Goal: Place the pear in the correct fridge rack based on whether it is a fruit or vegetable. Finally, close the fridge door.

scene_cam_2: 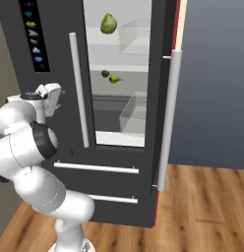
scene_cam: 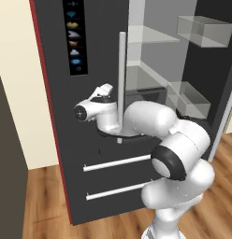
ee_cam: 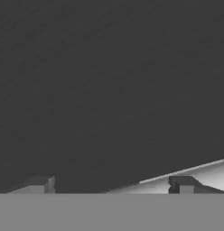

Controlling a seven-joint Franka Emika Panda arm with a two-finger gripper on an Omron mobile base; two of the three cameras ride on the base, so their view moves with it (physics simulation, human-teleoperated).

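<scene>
We found the claw [ee_cam: 111,185] spread wide, its two dark fingertips [ee_cam: 40,184] rising far apart at the bottom of the hand view, with nothing between them. It held nothing. Straight ahead of it lay a flat dark-grey panel, very close, and a pale silver bar [ee_cam: 195,171] slanted across the lower right corner just behind the right-hand fingertip; whether the tip touched that bar we could not tell. From the right base view the hand [scene_cam_2: 47,98] sat against the closed left-hand door [scene_cam_2: 55,128], below the column of small coloured icons [scene_cam_2: 34,37] and left of that door's vertical silver handle [scene_cam_2: 78,88]. From the left base view the same hand [scene_cam: 97,105] showed just left of that handle [scene_cam: 121,86], with the white arm folded low in front of the drawers [scene_cam: 118,163]. The pear [scene_cam_2: 114,78] lay inside the fridge on a middle shelf, a small yellow-green fruit beside a darker brownish item [scene_cam_2: 105,74], the two just beside one another. Above them, on the shelf higher up, sat a larger crinkled green leafy vegetable [scene_cam_2: 108,23]. The fridge door [scene_cam_2: 168,98] stood swung open at the right, edge-on to the right base camera, its long silver bar handle [scene_cam_2: 169,118] upright, and in the left base view its clear plastic bins [scene_cam: 204,30] showed on the inner face. The claw was well apart from the pear and from the open door.
</scene>
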